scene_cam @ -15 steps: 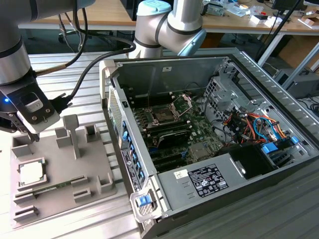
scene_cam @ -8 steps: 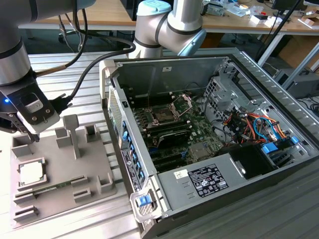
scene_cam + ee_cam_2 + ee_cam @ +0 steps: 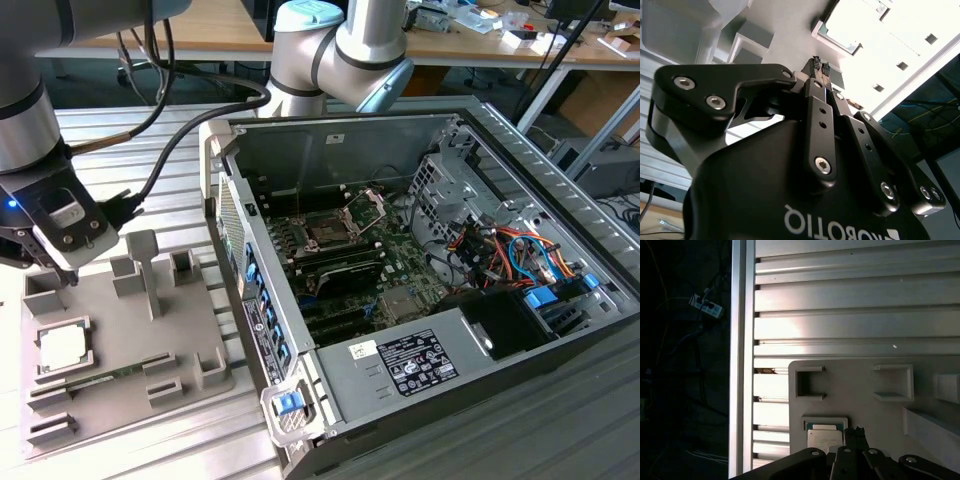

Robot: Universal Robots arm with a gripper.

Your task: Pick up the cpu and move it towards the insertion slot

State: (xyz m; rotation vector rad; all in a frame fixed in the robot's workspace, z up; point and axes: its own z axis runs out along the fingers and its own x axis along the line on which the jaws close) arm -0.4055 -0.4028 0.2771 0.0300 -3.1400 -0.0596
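Observation:
The cpu (image 3: pixel 62 345), a pale silvery square chip, lies flat in a recess of the grey plastic tray (image 3: pixel 120 330) at the exterior view's left. My gripper (image 3: pixel 62 275) hangs just above the tray's far left corner, a little beyond the cpu and not touching it. In the first wrist view the cpu (image 3: pixel 825 437) sits right beside the fingertips of the gripper (image 3: pixel 855 431). In the second wrist view the gripper (image 3: pixel 820 65) has its two black fingers pressed together with nothing between them. The insertion slot (image 3: pixel 330 230), silver-framed with its lever raised, lies inside the open computer case.
A thin green memory stick (image 3: pixel 100 378) lies on the tray near the cpu, and upright grey posts (image 3: pixel 145 265) stand on the tray. The open case wall (image 3: pixel 235 230) rises between the tray and the motherboard. Cables and drive bays (image 3: pixel 510 260) fill the case's right side.

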